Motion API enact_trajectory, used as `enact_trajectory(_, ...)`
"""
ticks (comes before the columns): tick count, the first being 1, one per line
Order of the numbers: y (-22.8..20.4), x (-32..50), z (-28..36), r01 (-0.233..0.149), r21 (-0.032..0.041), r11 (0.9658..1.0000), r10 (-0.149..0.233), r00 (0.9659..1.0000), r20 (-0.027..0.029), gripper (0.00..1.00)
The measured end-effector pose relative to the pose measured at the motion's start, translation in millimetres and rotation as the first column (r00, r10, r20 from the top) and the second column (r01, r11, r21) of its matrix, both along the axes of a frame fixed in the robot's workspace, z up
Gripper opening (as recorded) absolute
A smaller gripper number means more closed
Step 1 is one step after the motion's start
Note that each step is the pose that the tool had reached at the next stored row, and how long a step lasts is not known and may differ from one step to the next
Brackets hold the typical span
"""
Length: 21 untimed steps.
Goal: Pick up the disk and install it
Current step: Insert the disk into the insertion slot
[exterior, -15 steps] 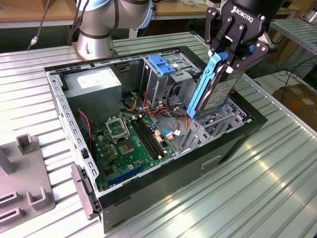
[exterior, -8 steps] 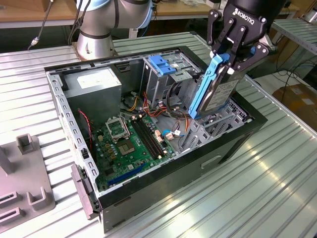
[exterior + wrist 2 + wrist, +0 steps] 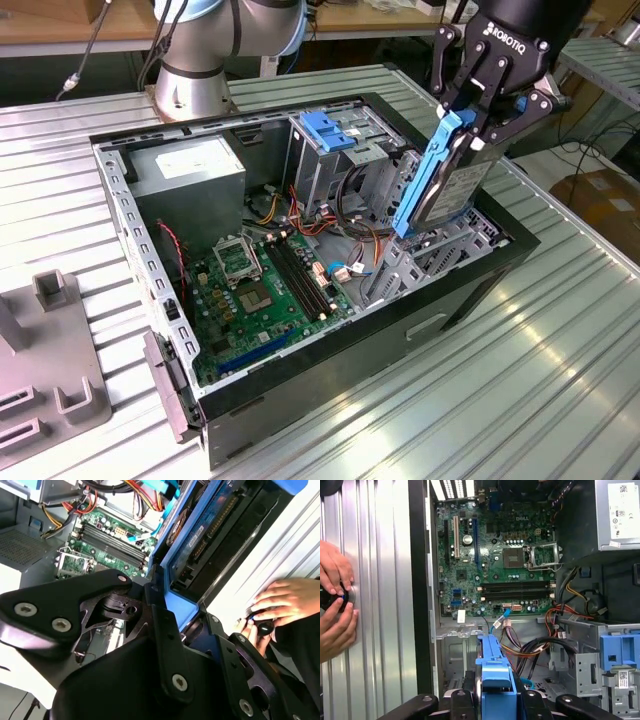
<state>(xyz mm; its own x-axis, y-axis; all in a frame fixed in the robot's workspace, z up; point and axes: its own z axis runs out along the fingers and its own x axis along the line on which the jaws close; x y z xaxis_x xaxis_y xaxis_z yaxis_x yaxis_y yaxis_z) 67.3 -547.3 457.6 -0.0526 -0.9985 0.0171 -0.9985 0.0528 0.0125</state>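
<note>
In the exterior view my gripper [image 3: 478, 128] is shut on the disk [image 3: 452, 185], a silver-grey drive with bright blue side rails. The disk hangs steeply tilted, its lower end just above the metal drive bay [image 3: 435, 255] at the right end of the open computer case [image 3: 300, 385]. In the second wrist view the disk [image 3: 200, 537] runs away from the black fingers [image 3: 160, 625], which clamp its near end. In the first wrist view the blue rail [image 3: 495, 672] sticks out from between the fingers, over the case's inside.
The case holds a green motherboard [image 3: 260, 290], a grey power supply [image 3: 190, 165], a drive cage with a blue latch [image 3: 325, 130] and loose cables [image 3: 540, 645]. A grey fixture [image 3: 50, 370] lies at the exterior view's left. A person's hands [image 3: 335, 605] rest on the ribbed table beside the case.
</note>
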Motion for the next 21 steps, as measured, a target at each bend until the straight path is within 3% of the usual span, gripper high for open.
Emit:
enact_trajectory(11,-1.7,2.2,-5.1,0.036,-0.0063,0.9993,-0.036,0.9994,0.0001,0.37)
enact_trajectory(13,-1.7,2.2,-5.1,0.036,-0.0114,0.9993,-0.036,0.9993,0.0003,0.37)
enact_trajectory(21,-3.5,3.3,-5.8,0.036,-0.0115,0.9993,-0.036,0.9993,0.0003,0.37)
